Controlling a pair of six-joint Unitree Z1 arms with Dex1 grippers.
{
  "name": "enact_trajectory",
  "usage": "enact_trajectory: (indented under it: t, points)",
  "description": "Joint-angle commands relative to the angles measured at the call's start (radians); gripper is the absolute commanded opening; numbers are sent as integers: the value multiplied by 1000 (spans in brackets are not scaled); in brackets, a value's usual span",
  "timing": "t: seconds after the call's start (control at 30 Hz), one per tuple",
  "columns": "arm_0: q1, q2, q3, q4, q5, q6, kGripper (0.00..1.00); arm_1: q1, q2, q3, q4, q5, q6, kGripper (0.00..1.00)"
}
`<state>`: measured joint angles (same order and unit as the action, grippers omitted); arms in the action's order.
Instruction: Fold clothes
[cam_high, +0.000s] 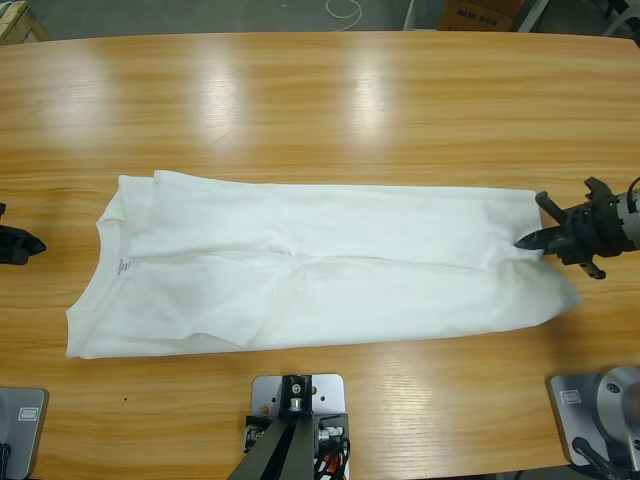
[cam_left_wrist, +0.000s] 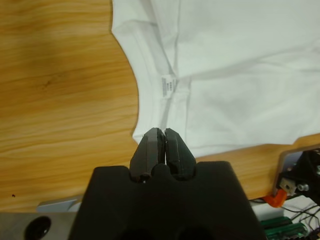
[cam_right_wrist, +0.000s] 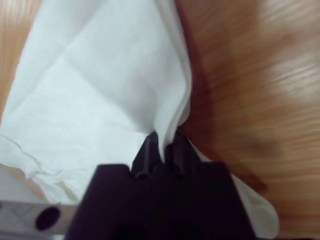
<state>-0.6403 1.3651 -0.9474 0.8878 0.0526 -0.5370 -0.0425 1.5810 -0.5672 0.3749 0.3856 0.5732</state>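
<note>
White T-shirt (cam_high: 310, 265) lay folded lengthwise across the middle of the table (cam_high: 320, 100), collar toward the left edge. Right gripper (cam_high: 528, 240) pinched the hem at the shirt's right end. Left gripper (cam_high: 35, 243) sat closed and empty, just off the collar.

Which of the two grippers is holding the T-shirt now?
The right gripper: it is shut on the hem end of the white T-shirt. The left gripper is shut too, but on nothing, and hangs short of the collar.
</note>
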Motion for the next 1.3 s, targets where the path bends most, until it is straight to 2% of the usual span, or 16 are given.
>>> enact_trajectory:
  t: [0.03, 0.17, 0.23, 0.37, 0.47, 0.7, 0.77, 0.9, 0.97, 1.13, 1.3]
  points:
    - [-7, -13, 35, -12, 15, -6, 0, -10, -49, -59, 61, -165, -73, 0]
    - [-7, -20, 45, -11, 16, -6, 0, -17, -25, -87, 79, -239, -102, 0]
    - [-7, -22, 45, -12, 15, -6, 0, -17, -42, -107, 107, -310, -113, 0]
    - [-7, -21, 50, -12, 16, -6, 0, -27, -66, -221, 289, -469, -128, 0]
    - [-7, -13, 51, -23, 15, -6, 0, -114, -59, -278, 352, -506, -133, 0]
    - [-7, -9, 54, -29, 16, -6, 0, -111, -124, -387, 481, -621, -169, 0]
    - [-7, -15, 62, -33, 16, -6, 0, 11, -156, -471, 565, -652, -170, 0]
    - [-7, -34, 94, -52, 15, -13, 0, 506, -106, -646, 686, -700, -50, 0]
    - [-7, -46, 101, -56, 16, -17, 0, 689, -22, -729, 711, -684, 7, 0]
    - [10, -106, 94, -49, 16, -18, 0, 934, 192, -889, 711, -603, 45, 0]
    - [18, -141, 85, -47, 15, -20, 0, 1035, 428, -1121, 748, -531, 19, 0]
